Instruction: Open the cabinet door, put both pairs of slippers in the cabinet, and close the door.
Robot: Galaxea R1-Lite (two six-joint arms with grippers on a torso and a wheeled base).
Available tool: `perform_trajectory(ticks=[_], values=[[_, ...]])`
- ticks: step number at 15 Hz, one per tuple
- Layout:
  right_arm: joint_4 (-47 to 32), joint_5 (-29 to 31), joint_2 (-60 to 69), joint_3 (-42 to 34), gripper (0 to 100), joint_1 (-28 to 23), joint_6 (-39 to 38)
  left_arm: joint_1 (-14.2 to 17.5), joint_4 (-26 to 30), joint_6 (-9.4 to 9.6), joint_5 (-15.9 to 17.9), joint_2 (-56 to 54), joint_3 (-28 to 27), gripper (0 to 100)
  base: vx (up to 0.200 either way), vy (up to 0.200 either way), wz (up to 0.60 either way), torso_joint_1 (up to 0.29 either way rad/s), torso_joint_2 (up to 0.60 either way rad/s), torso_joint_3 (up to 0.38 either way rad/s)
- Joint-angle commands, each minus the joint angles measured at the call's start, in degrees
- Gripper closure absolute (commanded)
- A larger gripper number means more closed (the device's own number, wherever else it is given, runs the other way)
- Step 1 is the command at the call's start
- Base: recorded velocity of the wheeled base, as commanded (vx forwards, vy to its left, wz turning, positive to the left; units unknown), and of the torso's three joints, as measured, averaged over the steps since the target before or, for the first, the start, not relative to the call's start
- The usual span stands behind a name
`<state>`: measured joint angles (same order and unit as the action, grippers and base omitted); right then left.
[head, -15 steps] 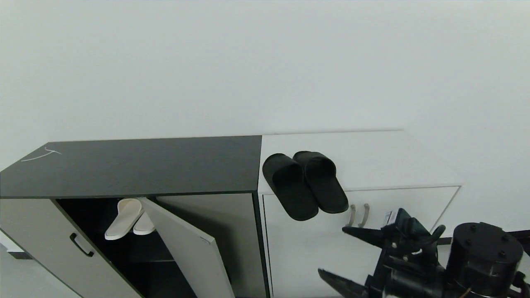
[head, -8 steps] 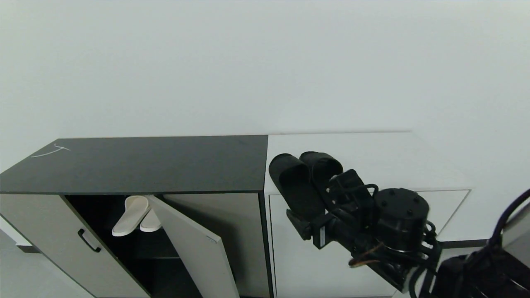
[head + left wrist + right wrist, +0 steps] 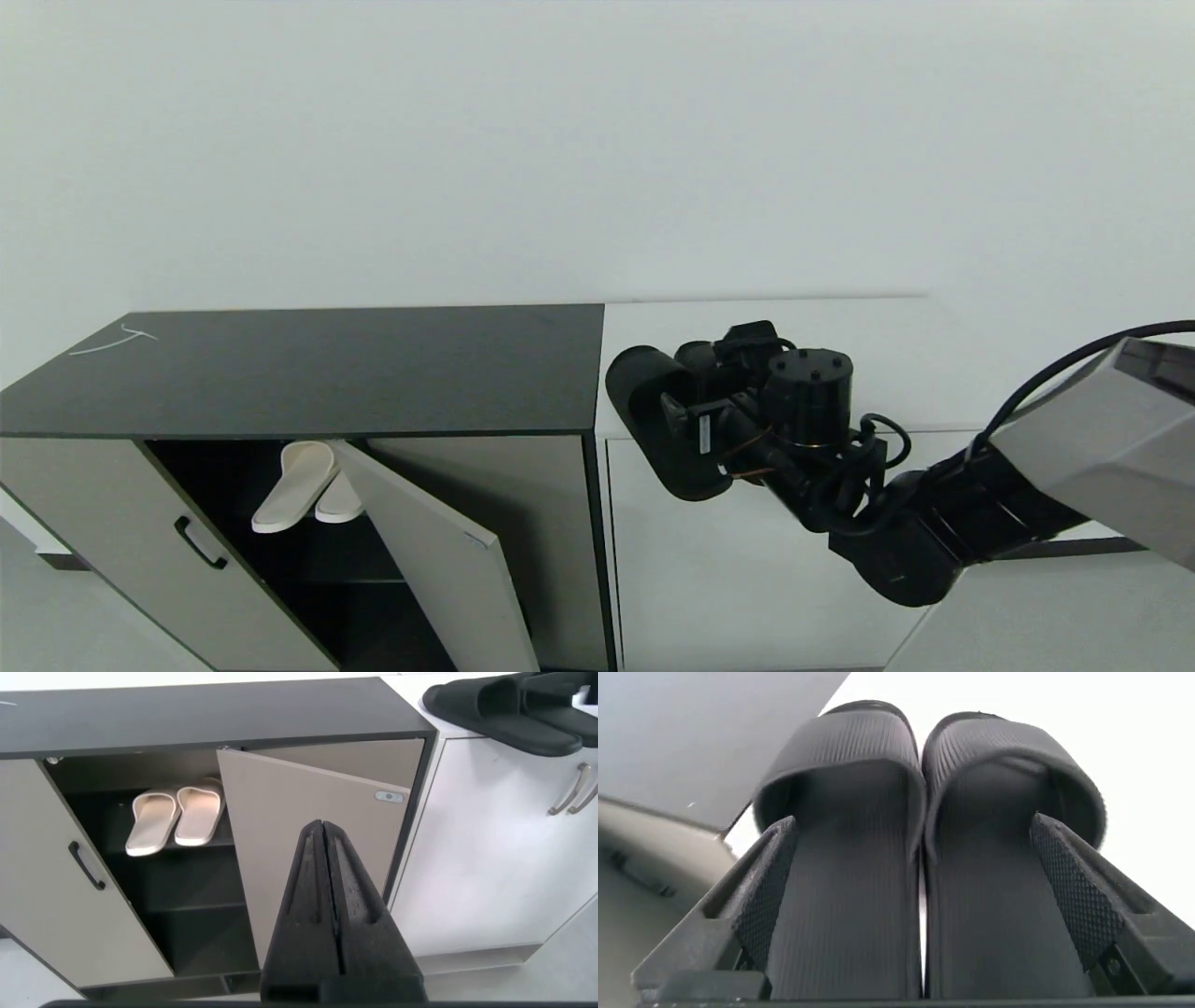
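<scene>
White cabinet top [image 3: 840, 345] carries the pair of black ribbed slippers [image 3: 667, 439], the right end effector [image 3: 920, 905] spread wide around them; left end effector [image 3: 323, 833] clenched empty; cream slippers [image 3: 299, 471] shelved inside the open black-topped cabinet [image 3: 308, 369].

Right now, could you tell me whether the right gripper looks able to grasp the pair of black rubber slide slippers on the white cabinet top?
Probably yes: the right gripper is open, its textured fingers flanking the pair of black rubber slide slippers on the outer sides, with nothing in between.
</scene>
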<state>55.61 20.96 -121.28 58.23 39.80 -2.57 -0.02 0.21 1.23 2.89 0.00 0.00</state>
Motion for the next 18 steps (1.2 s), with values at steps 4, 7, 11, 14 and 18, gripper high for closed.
perform_trajectory(ticks=[4, 7, 11, 14, 18], values=[[-0.95, -0.13, -5.28, 5.31, 0, -1.83, -0.06, -0.06, 0.06, 0.00, 0.01, 0.09, 0.00, 100, 0.000, 0.000, 0.00, 0.000, 0.00, 0.000], [-1.30, -0.04, -8.00, 9.88, 0, -2.89, 0.02, -0.06, -0.03, 0.00, 0.01, 0.09, 0.00, 100, 0.000, 0.000, 0.00, 0.000, 0.00, 0.000], [-3.85, -0.13, -9.94, 14.01, 0, -2.98, 0.11, -0.06, -0.03, 0.00, 0.01, 0.09, 0.00, 100, 0.000, 0.000, 0.00, 0.000, 0.00, 0.000], [-3.85, -0.13, -11.78, 16.38, 100, -2.98, 0.02, -0.06, -0.03, 0.00, 0.01, 0.09, 0.00, 100, 0.000, 0.000, 0.00, 0.000, 0.00, 0.000], [-3.32, -0.48, -10.11, 16.03, 100, -2.98, -0.15, -0.06, -0.03, 0.00, 0.01, 0.09, 0.00, 100, 0.000, 0.000, 0.00, 0.000, 0.00, 0.000]])
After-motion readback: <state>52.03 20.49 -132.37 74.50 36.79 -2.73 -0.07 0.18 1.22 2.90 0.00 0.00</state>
